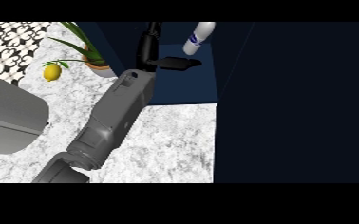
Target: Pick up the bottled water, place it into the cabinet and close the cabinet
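The bottled water (198, 38), white with a blue label, leans tilted inside the dark blue cabinet (182, 88) at the top middle. My left hand (148, 52) is inside the cabinet opening, just left of the bottle and apart from it. Its fingers point straight up and its thumb sticks out to the right below the bottle, so the hand is open and holds nothing. The grey forearm (116, 114) runs from the lower left up to the cabinet. My right hand does not show.
A large dark panel (288, 104), seemingly the cabinet's open door, fills the right side. A potted plant (95, 59) and a lemon (51, 72) sit on the marble counter (175, 142) left of the cabinet. A grey rounded object (17, 118) lies at the left edge.
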Robot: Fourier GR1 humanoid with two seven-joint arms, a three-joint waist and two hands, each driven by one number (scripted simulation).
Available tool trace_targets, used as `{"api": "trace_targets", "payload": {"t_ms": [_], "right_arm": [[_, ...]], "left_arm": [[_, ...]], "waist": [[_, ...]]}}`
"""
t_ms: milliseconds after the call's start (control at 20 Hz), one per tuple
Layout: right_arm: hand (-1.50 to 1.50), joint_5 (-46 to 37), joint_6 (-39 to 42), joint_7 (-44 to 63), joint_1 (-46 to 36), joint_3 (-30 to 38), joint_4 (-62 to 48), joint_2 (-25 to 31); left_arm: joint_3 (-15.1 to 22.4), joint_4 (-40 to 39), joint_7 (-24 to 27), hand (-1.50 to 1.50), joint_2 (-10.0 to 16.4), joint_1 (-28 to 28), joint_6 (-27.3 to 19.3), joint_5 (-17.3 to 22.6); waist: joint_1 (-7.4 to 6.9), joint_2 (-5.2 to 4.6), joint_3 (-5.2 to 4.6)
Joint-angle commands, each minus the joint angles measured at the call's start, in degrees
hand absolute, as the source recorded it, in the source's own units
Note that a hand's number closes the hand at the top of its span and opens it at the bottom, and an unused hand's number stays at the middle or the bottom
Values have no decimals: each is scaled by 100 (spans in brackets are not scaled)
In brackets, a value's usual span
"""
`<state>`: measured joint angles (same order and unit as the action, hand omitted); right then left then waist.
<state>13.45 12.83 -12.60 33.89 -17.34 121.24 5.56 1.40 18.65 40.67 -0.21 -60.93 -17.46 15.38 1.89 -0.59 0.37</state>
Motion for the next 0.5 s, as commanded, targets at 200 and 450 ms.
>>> {"api": "trace_targets", "payload": {"t_ms": [200, 450], "right_arm": [[-150, 52, -194, 132, -17, 21, 69, -107], [-150, -87, -264, 96, -29, 60, -26, -102]], "left_arm": [[161, 861, -82, -150, 120, 970, 463, 447], [628, 1749, -384, -150, 56, 1656, 712, 738]], "waist": [[-432, 159, -37], [-555, 191, -35]]}}
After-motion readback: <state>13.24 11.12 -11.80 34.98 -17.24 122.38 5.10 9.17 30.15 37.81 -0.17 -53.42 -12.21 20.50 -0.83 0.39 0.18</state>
